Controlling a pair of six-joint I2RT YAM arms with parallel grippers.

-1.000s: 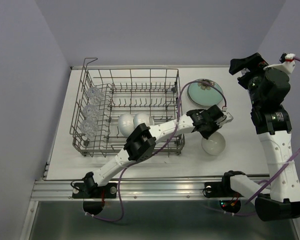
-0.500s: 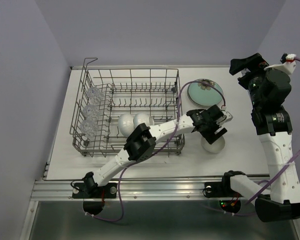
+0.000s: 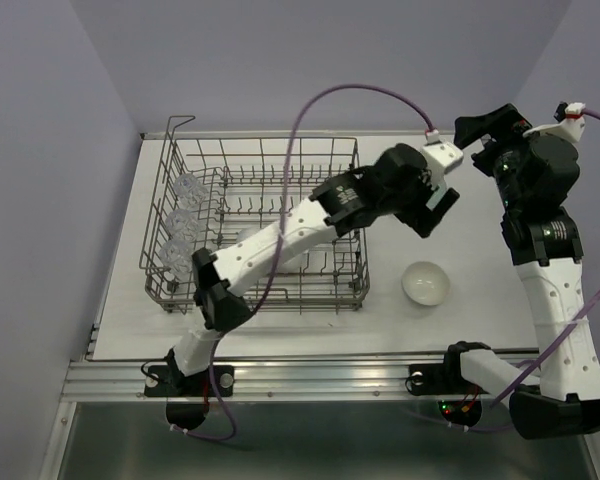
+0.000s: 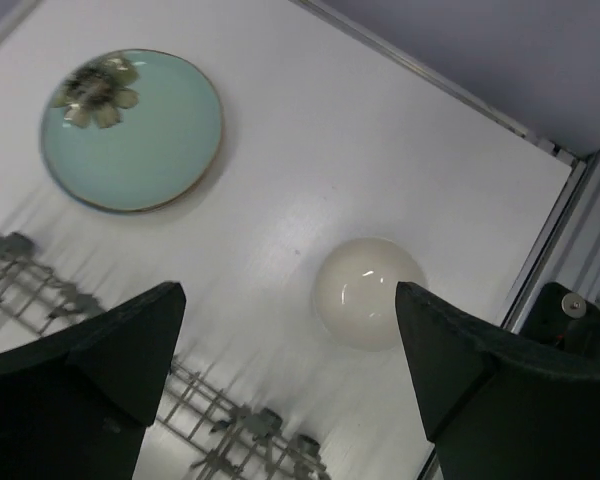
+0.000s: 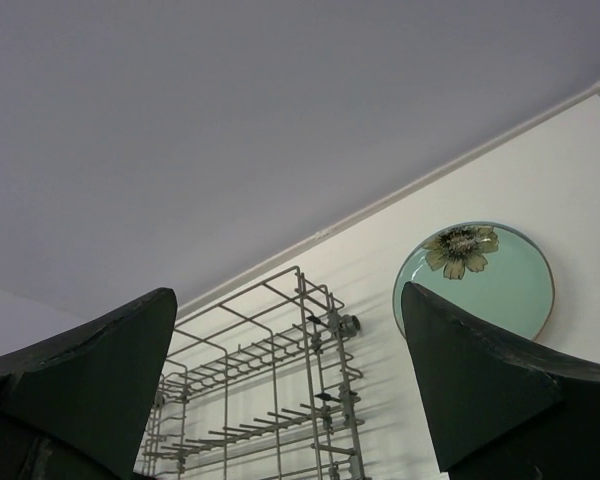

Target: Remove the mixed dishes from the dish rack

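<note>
1. Nearest the arm bases, one white bowl [image 3: 426,283] sits on the surface [image 3: 310,325], just right of the dish rack [image 3: 300,295] and apart from it. By the look of it, that dish is unloaded.
2. Several clear glasses [image 3: 180,222] stand in a column among the tines on the rack's left side, so the job appears well short of finished.
3. The left arm [image 3: 280,235] stretches diagonally over the rack and covers its middle. Two white bowls sit beneath it.
4. The left fingers [image 4: 80,370] are spread wide with nothing between them, held above the surface by the rack's right wall.
5. Farther back, a pale green plate [image 4: 130,130] with a dark flower mark lies flat on the surface beside the rack, also out. The overhead view hides it behind the left wrist.
6. At the far right, the right fingers [image 5: 70,380] are likewise parted and empty, raised high and facing rack and plate.
7. Which way up the bowl rests is hard to settle: it looks domed from the wrist and hollow from above.
</note>
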